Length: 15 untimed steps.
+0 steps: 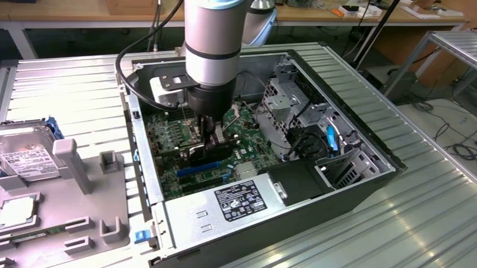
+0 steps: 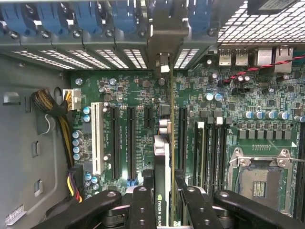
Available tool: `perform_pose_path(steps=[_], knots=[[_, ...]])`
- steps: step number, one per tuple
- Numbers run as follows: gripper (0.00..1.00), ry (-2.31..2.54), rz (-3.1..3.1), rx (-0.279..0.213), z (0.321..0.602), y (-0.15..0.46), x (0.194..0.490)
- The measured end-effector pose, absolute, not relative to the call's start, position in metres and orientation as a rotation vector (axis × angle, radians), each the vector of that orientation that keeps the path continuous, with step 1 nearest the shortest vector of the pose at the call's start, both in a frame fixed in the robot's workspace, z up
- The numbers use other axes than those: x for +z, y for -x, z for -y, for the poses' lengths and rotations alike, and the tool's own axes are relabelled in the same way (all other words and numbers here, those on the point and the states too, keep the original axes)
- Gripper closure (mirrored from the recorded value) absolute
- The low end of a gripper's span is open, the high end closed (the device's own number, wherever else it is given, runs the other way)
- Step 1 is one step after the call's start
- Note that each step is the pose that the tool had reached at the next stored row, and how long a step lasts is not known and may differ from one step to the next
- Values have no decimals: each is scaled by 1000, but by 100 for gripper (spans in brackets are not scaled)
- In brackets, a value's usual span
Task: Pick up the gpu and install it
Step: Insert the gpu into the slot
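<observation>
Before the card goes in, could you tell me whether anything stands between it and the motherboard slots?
Nothing visible does. The hand holds the graphics card edge-down over the motherboard; the black slots beside it are bare, though the card hides what lies directly beneath.

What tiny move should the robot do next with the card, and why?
Probably press gently straight down: the gripper holds the gpu on edge, lined along a long black slot on the motherboard, seemingly not seated yet.
</observation>
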<state>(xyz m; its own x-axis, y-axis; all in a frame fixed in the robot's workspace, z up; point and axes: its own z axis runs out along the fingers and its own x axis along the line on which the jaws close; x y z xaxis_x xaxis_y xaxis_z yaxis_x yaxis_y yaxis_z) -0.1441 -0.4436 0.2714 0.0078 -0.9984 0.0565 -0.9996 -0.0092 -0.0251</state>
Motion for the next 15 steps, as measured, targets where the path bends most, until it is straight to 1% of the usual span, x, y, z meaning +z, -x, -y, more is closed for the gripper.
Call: perform_pose_path(steps=[15], knots=[[73,-2214,2195,89,444,147,268]])
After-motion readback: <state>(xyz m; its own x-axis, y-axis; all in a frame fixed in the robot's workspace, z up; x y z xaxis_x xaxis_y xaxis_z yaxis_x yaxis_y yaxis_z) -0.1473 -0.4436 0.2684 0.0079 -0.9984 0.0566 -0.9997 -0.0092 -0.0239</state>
